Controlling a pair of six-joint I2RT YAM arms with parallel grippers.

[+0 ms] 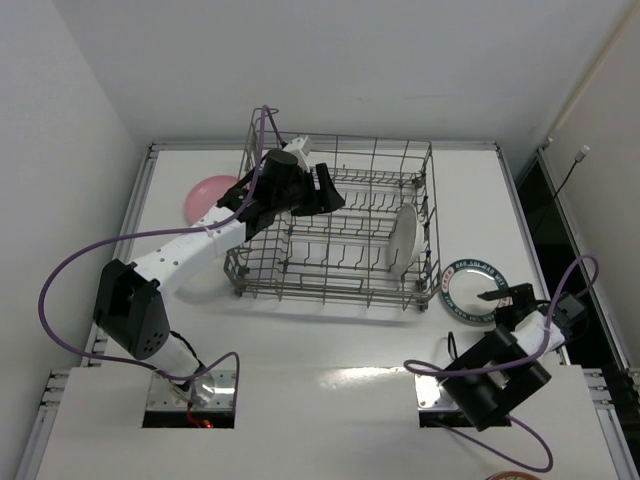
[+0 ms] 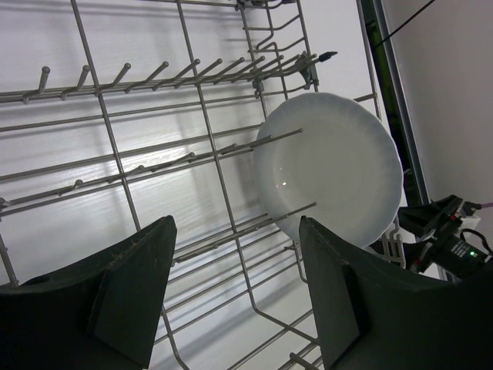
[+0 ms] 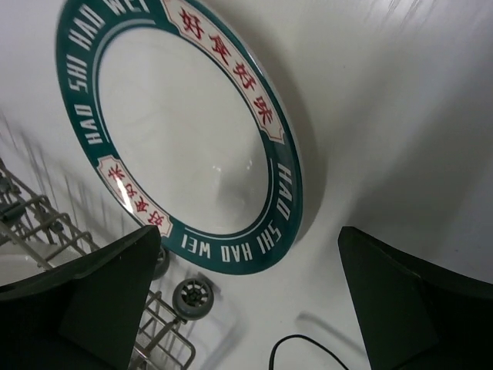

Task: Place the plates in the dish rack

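Note:
The grey wire dish rack stands mid-table. One white plate stands upright between tines at its right end; it also shows in the left wrist view. My left gripper hovers over the rack's back left part, open and empty, with rack wires below it. The pink plate lies on the table left of the rack, partly hidden by the left arm. The teal-rimmed plate lies flat to the right of the rack. My right gripper is open and empty just above its near edge; the plate fills the upper left of that view. The second white plate is not clearly visible.
A small grey wheel at the rack's corner sits close to the teal-rimmed plate. Purple cables loop from both arms. The table's raised edge rails run along left and right; walls close in behind.

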